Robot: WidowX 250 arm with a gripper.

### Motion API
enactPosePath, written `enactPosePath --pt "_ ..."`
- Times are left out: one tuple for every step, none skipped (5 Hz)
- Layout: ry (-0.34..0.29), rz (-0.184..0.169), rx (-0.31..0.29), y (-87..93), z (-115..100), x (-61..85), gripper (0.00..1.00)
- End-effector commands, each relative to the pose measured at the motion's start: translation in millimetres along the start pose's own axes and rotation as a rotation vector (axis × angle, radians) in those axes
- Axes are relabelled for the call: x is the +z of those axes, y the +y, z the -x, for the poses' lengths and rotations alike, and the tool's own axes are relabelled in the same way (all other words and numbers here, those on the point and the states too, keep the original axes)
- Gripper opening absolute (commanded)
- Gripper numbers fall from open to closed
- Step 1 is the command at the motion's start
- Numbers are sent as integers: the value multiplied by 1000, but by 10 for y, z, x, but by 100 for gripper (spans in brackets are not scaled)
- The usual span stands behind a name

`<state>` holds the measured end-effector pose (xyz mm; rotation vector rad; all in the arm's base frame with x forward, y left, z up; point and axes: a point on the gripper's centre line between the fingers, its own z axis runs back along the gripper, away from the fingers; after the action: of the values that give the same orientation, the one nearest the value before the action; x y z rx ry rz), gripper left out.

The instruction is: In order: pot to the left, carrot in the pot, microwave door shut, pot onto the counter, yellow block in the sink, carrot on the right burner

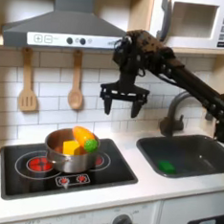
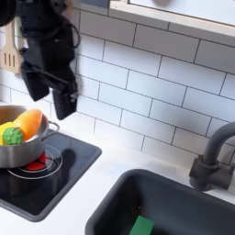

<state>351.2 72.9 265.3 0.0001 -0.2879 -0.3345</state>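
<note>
The steel pot [image 1: 58, 157] [image 2: 20, 150] stands on the black cooktop [image 1: 22, 178], over its right burner in the first exterior view. In the pot lie the carrot [image 1: 84, 136] [image 2: 29, 122], its green tip on the first exterior view's right, and a yellow block [image 1: 69, 148] beside it. My gripper [image 1: 122, 106] [image 2: 50, 92] hangs open and empty in the air, above and to the right of the pot in both exterior views, over the right part of the cooktop. At the top right, the microwave door [image 1: 192, 20] looks shut.
A flat green piece [image 1: 166, 167] [image 2: 139, 226] lies in the sink. The dark faucet [image 1: 171, 114] [image 2: 211, 161] rises behind the basin. A wooden spatula [image 1: 28, 83] and a spoon [image 1: 76, 82] hang on the tiled wall under the range hood [image 1: 64, 23].
</note>
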Motion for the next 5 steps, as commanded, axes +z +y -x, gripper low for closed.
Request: enactPosePath --pt "54 -58 97 257 66 -79 100" --pt "88 -66 145 343 51 -166 100" --pt "135 -82 196 426 56 -276 100" --pt "178 -90 245 511 55 -367 100" --pt "210 -95 276 584 84 -436 100"
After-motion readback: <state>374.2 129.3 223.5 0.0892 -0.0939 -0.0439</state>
